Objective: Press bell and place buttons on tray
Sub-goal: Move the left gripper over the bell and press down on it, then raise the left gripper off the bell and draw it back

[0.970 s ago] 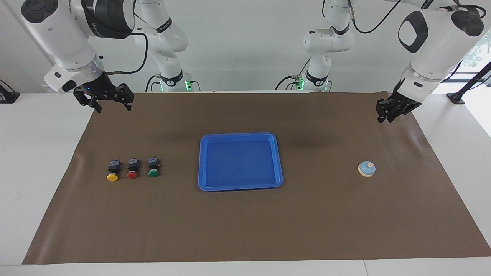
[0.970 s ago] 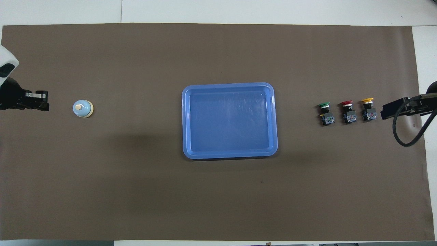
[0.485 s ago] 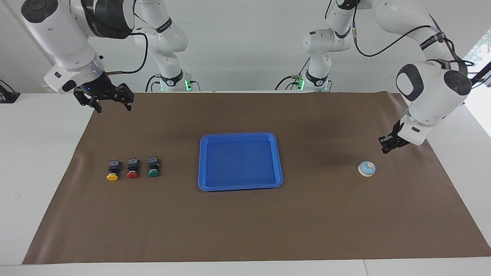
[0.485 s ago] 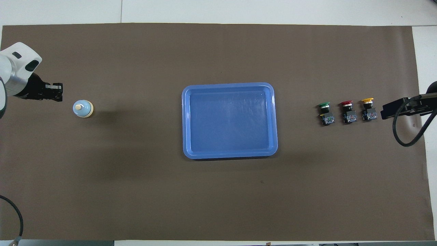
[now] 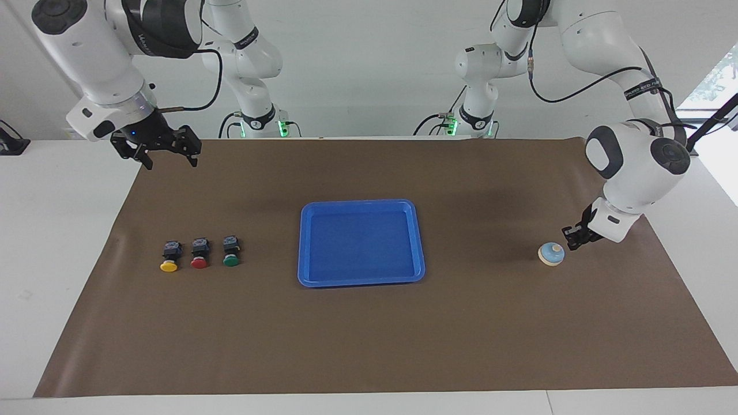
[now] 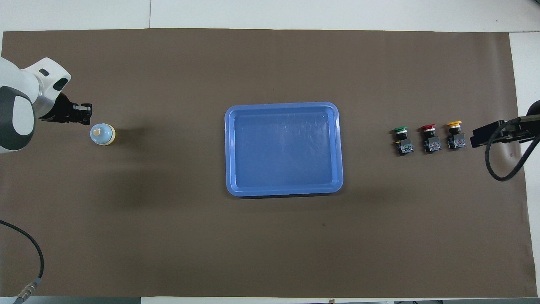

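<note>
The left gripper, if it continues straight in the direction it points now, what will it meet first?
Most likely the small light blue dome bell. The shut left gripper is low beside it, pointing down toward it at a slant. Depth is unclear; it could instead meet the brown table cover just beside the bell.

White table (image 5: 69, 242), brown mat (image 5: 369, 334), plain white wall (image 5: 369, 63), window (image 5: 712, 80) daylight.

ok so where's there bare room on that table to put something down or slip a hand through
Free: the tray floor; brown mat between tray and buttons; the wider stretch between tray and bell; all the mat farther from the robots. Crowded: the tight button row, and around the bell, where the shut left tool sits close beside it.
</note>
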